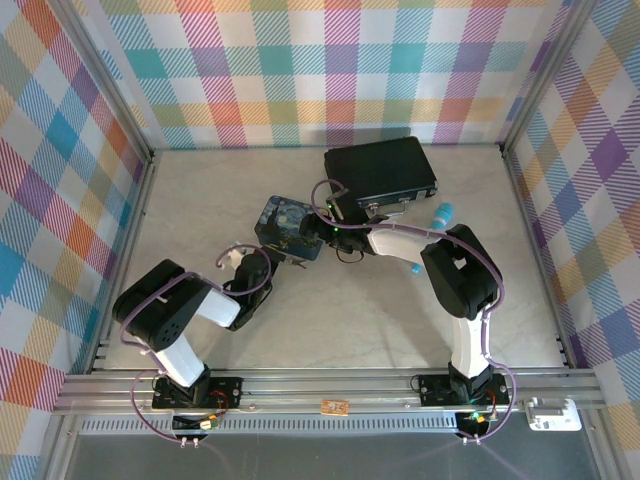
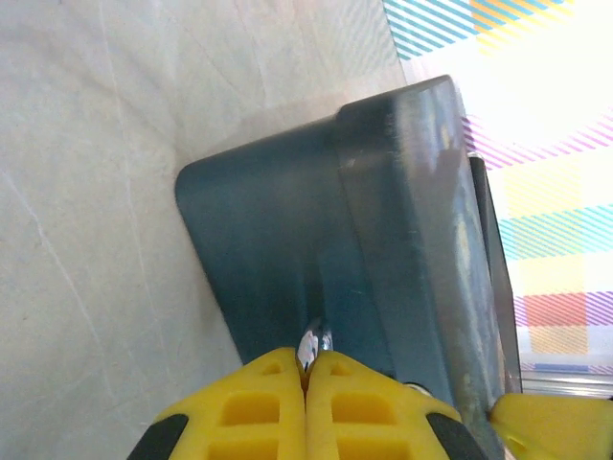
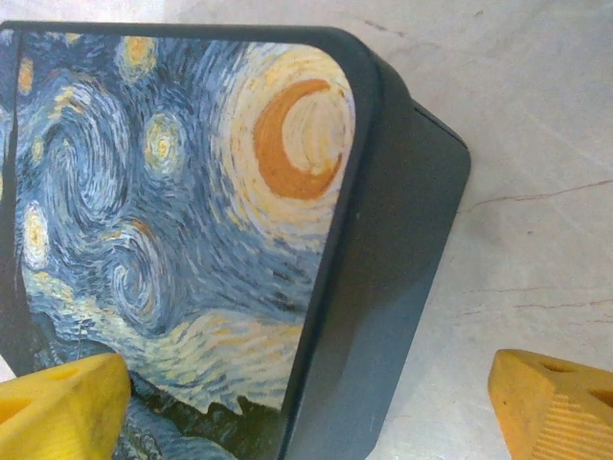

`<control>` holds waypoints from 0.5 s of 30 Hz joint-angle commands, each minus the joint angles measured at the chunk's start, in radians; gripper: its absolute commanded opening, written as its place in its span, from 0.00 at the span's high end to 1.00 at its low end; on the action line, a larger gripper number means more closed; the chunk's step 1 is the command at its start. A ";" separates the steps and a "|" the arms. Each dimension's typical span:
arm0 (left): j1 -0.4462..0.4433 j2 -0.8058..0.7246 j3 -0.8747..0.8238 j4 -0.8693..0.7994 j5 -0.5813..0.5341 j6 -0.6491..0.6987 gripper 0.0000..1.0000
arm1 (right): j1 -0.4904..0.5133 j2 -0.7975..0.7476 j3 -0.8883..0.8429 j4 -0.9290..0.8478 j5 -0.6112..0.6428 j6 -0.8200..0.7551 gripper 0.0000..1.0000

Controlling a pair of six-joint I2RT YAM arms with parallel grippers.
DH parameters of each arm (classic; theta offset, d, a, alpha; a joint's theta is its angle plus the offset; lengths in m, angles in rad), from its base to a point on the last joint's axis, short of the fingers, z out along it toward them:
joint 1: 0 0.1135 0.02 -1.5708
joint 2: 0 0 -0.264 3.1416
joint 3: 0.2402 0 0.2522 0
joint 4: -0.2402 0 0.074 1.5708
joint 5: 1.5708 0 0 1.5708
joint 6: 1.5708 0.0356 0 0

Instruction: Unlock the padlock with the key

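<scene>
My left gripper (image 2: 308,370) is shut on a thin shiny sliver of metal, the key (image 2: 314,345), whose tip pokes out between the yellow fingertips. The tip sits right at the dark side wall of the blue painted tin (image 2: 287,240). In the top view the left gripper (image 1: 272,260) is at the tin's (image 1: 290,224) near-left side. My right gripper (image 3: 306,412) is open, its yellow fingers (image 3: 67,402) straddling the tin's (image 3: 172,192) painted lid and side edge. From above, the right gripper (image 1: 322,236) hangs over the tin's right end. The padlock is hidden.
A black briefcase (image 1: 380,168) lies behind the tin, close to the right arm. A teal-capped marker (image 1: 441,212) lies to its right. Checked walls enclose the pale table (image 1: 360,310), with open room in the front middle.
</scene>
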 commanded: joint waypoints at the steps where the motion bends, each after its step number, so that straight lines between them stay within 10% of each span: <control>1: -0.006 -0.142 0.028 -0.165 -0.031 0.078 1.00 | 0.006 -0.019 0.018 -0.008 -0.065 -0.067 0.04; 7: -0.008 -0.432 0.102 -0.650 -0.025 0.234 1.00 | 0.006 -0.090 0.066 -0.078 -0.101 -0.190 0.01; 15: -0.011 -0.594 0.137 -0.879 0.128 0.323 1.00 | 0.006 -0.219 0.069 -0.256 -0.006 -0.342 0.01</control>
